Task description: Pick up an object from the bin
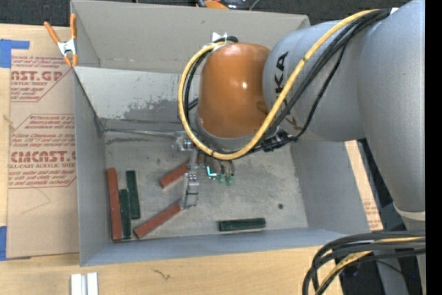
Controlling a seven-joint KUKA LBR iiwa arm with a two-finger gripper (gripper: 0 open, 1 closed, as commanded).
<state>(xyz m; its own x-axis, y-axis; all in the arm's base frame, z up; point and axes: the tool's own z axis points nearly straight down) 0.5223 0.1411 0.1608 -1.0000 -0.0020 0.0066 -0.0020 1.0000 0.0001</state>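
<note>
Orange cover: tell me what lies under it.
Below its edge the claw shows, with a short brown stick beside it and a longer one lower. The bin floor straight under the cover is hidden.

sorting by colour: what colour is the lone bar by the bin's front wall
Dark green; the lone bar shows best in the camera view.

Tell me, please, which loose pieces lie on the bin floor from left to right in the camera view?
Long red-brown stick → lower dark green stick → upper dark green stick → slanted red-brown stick → flat-lying dark green stick.
</note>
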